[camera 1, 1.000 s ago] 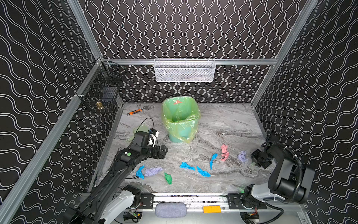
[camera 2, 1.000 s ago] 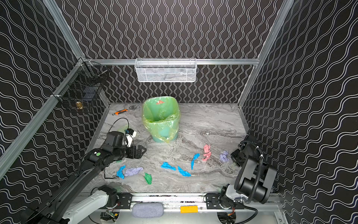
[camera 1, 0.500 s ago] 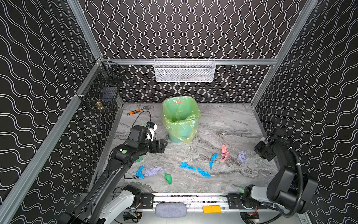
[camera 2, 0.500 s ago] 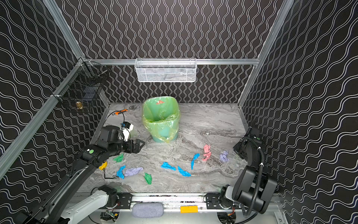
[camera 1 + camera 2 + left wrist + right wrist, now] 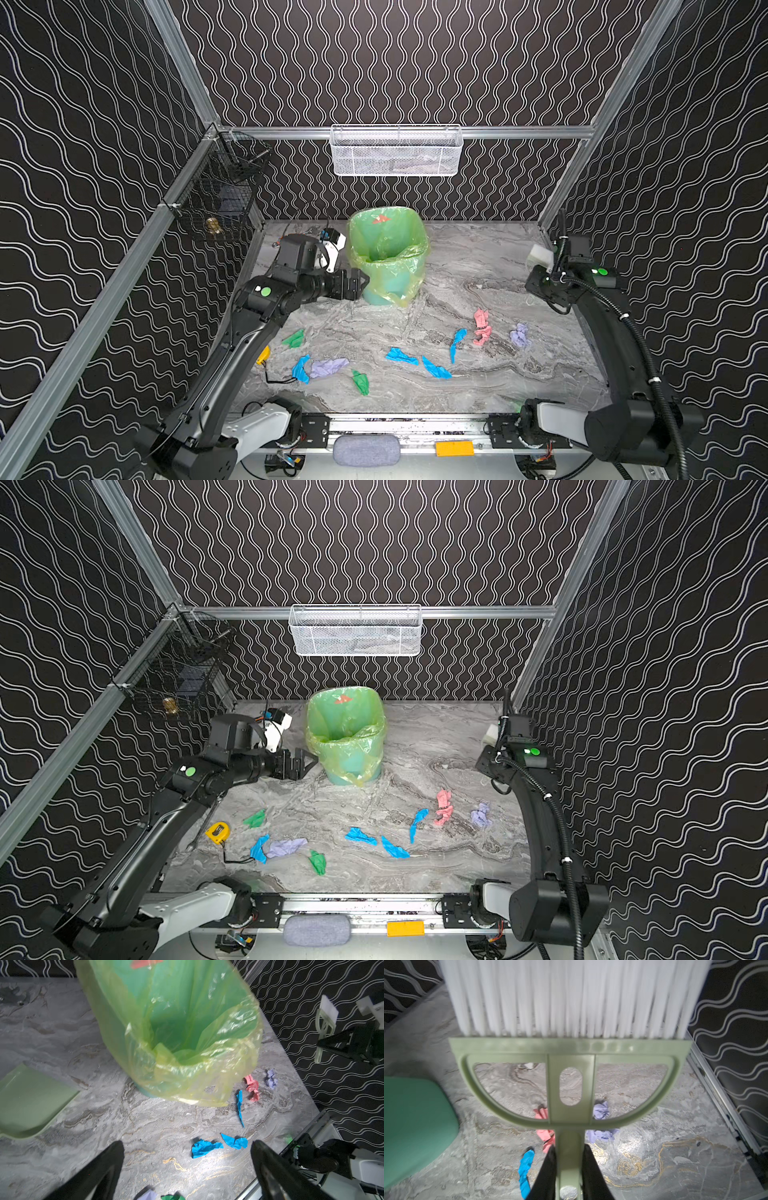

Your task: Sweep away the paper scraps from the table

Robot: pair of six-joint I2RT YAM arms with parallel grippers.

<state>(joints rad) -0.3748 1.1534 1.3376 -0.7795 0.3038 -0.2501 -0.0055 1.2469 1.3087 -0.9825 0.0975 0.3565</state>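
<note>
left claw: our left gripper is spread wide with nothing in it. It hangs just beside the left flank of the bin. We can't tell if a tip brushes the liner.

right claw: our right gripper is pinched narrow on the handle of the brush, over by the right wall.

brush: pale green frame and white bristles, pointing away from the claw. It's well apart from the paper.

paper scraps: all of them lie on the table, in a loose band across the front half between our two arms. The pink scrap and a lilac scrap sit nearest the right arm. A green scrap sits nearest the left arm. Blue bits are strung through the middle.

bin: green, with a yellowish liner, standing upright at the back middle of the table. We see a reddish bit inside, near the rim.

other stuff: a yellow tape measure lies by the left arm. In the left wrist view a pale green dustpan lies flat on the table near the bin.
</note>
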